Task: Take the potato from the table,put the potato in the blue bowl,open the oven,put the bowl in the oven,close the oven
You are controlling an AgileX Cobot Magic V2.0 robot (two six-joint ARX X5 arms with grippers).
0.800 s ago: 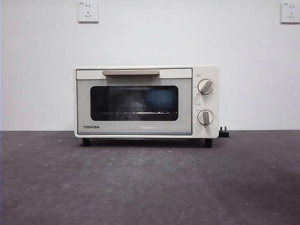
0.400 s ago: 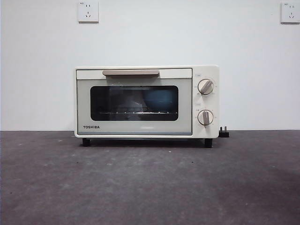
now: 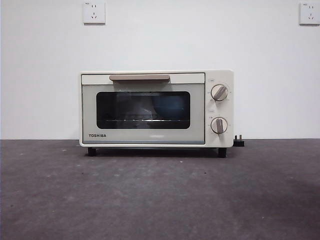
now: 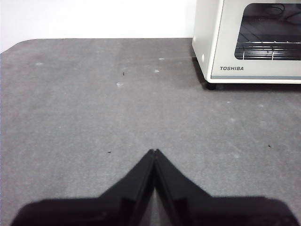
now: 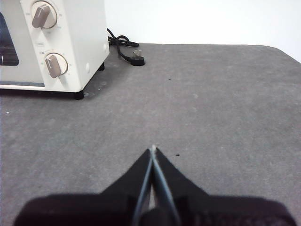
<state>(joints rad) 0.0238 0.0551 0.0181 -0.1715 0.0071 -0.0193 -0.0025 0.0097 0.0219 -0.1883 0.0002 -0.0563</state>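
Oven [image 3: 156, 108] stands shut at the back of the desk [image 3: 160, 195], door flush, bar handle [image 3: 139, 77] level; a dim blue shape behind the glass reads as the blue bowl [image 3: 171, 106] on the rack; the potato cannot be made out through the dark glass and is not on the desk.

Left gripper [image 4: 154, 151] hangs above bare desk, off the oven's logo side, fingers clenched on nothing; right gripper [image 5: 154, 149] likewise off the knob side, fingers pressed together and empty.

Judgement: the closing step looks complete; good practice now is to hold both arms clear and leave the door undisturbed.

Desk is dark grey, matte, speckled with pale scuffs; a black power cord and plug [image 5: 137, 55] lie loose beside the oven; white wall behind carries two sockets [image 3: 94, 12].
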